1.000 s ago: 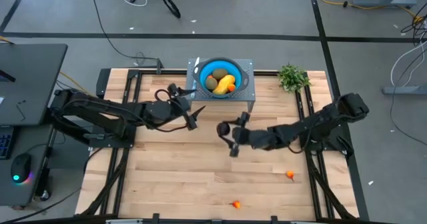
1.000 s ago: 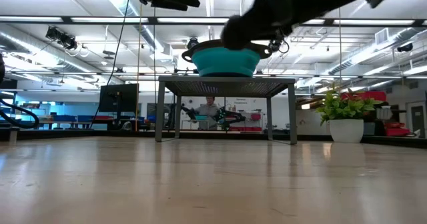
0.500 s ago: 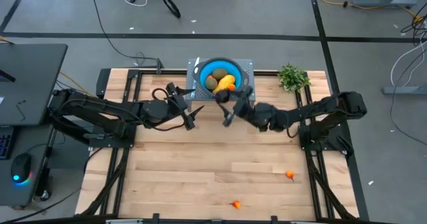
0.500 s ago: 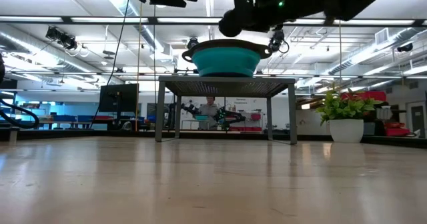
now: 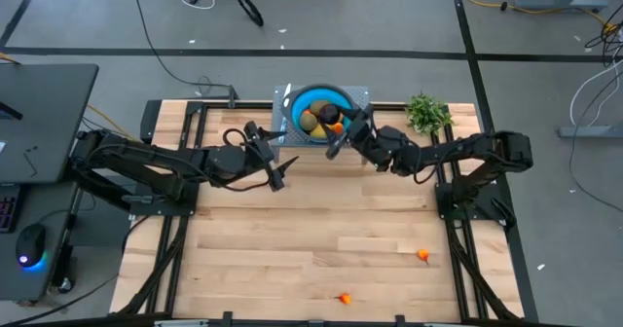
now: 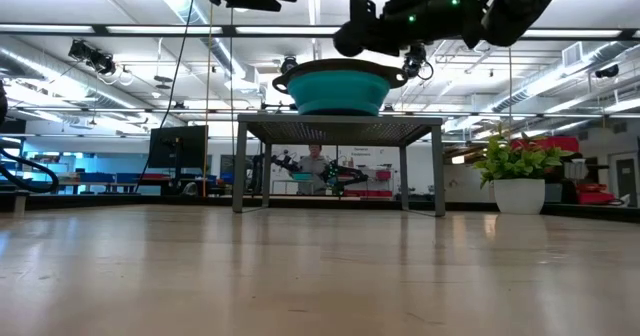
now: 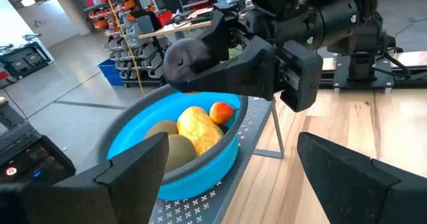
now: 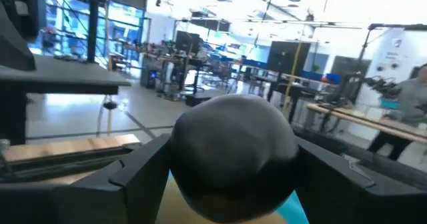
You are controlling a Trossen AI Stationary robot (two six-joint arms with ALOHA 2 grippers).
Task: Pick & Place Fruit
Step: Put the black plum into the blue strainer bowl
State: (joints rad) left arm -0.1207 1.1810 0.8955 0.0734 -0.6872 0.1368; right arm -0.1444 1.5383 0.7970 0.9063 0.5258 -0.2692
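Blue bowl [image 5: 343,104] opening blocked from above by right gripper [image 5: 334,116] clamped on black fruit [image 7: 187,60], left gripper [image 5: 274,157] parked open just beside the metal stand [image 5: 364,132], plant [image 5: 426,113] near far-right corner, front of surface [image 5: 292,259] wide open.

Bright overhead ceiling strip lights [image 6: 190,1] glare in the low view; the round black fruit [image 8: 233,154] up close looks blurry.

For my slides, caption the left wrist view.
Right gripper holds a black fruit over the blue bowl of fruit.
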